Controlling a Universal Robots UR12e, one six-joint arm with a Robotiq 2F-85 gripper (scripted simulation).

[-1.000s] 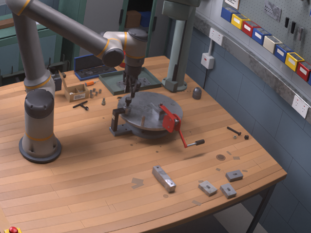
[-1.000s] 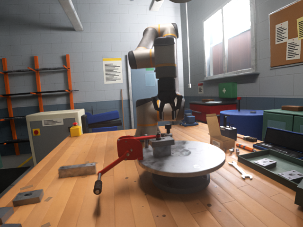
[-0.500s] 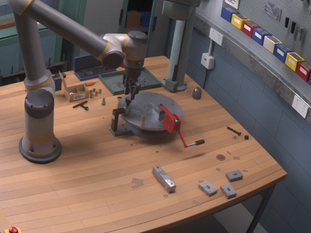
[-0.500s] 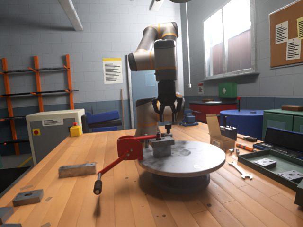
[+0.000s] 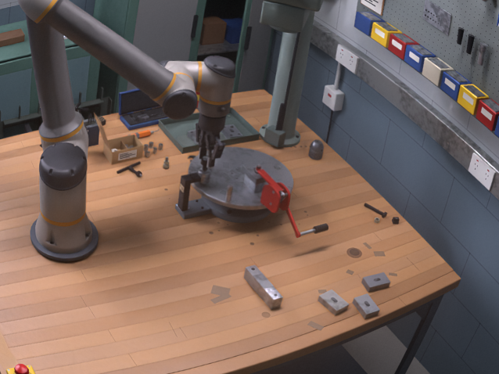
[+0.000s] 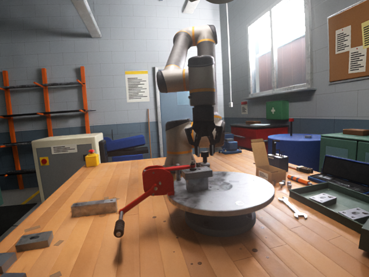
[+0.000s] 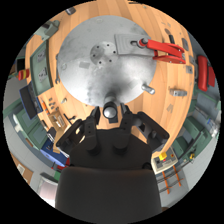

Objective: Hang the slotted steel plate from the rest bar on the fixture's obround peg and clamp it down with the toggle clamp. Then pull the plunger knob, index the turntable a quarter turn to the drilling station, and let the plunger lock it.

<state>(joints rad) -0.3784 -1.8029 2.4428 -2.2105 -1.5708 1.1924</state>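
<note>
The slotted steel plate (image 7: 129, 44) lies on the fixture block on the turntable (image 5: 241, 177), with the red toggle clamp (image 5: 274, 193) reaching over it. The clamp's handle (image 6: 131, 205) slopes down off the turntable's edge. My gripper (image 6: 204, 150) is open and holds nothing. It hangs just above the plunger knob (image 7: 110, 111) at the turntable's rim, on the side away from the clamp. The knob (image 6: 204, 154) stands below and between my fingers. The plunger's dark bracket (image 5: 186, 193) stands on the bench beside the rim.
Behind the turntable stand a drill column (image 5: 284, 92) and a green tray (image 5: 209, 129) with plates. A cardboard box (image 5: 121, 147) and small tools lie to the left. A steel bar (image 5: 262, 287) and several loose blocks (image 5: 354, 296) lie on the near bench.
</note>
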